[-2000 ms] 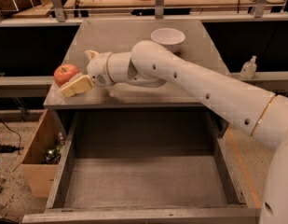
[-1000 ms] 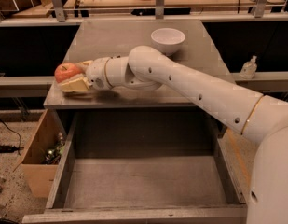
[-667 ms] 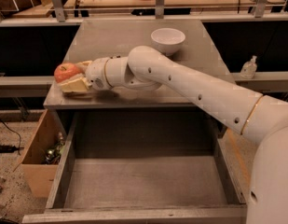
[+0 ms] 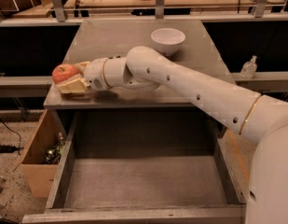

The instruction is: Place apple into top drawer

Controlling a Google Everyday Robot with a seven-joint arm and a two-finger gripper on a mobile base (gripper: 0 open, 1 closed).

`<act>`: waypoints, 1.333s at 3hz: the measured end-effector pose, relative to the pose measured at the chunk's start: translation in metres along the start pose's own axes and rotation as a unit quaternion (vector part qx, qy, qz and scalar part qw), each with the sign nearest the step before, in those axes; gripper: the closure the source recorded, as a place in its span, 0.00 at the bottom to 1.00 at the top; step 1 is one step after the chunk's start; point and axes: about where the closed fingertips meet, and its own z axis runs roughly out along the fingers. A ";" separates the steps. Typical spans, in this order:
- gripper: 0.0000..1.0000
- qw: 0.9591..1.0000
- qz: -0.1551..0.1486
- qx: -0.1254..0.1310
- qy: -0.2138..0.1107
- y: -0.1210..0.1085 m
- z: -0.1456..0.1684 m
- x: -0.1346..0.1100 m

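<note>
Camera view: apple [image 4: 63, 72], firm, smooth, light, bruisable; gripper [image 4: 71, 76] clasps its middle, on the cabinet top.

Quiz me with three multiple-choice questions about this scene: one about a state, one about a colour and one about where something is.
1. The top drawer is:
A) shut
B) open and empty
C) open and full

2. What colour is the bowl?
A) white
B) blue
C) green

3. Where is the apple?
A) in the top drawer
B) in the bowl
C) on the cabinet top, at the end effector

Answers:
1. B, because the drawer's bare floor shows.
2. A, because the bowl at the back is plainly white.
3. C, because the apple sits near the left front corner with the end effector at it.
</note>
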 end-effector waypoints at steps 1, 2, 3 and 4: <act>1.00 1.000 -0.003 0.011 0.013 -0.001 -0.016 -0.009; 1.00 0.999 -0.004 0.028 0.021 0.013 -0.051 -0.023; 1.00 0.998 0.006 0.043 0.034 0.037 -0.100 -0.021; 1.00 0.996 0.032 0.045 0.063 0.071 -0.140 0.009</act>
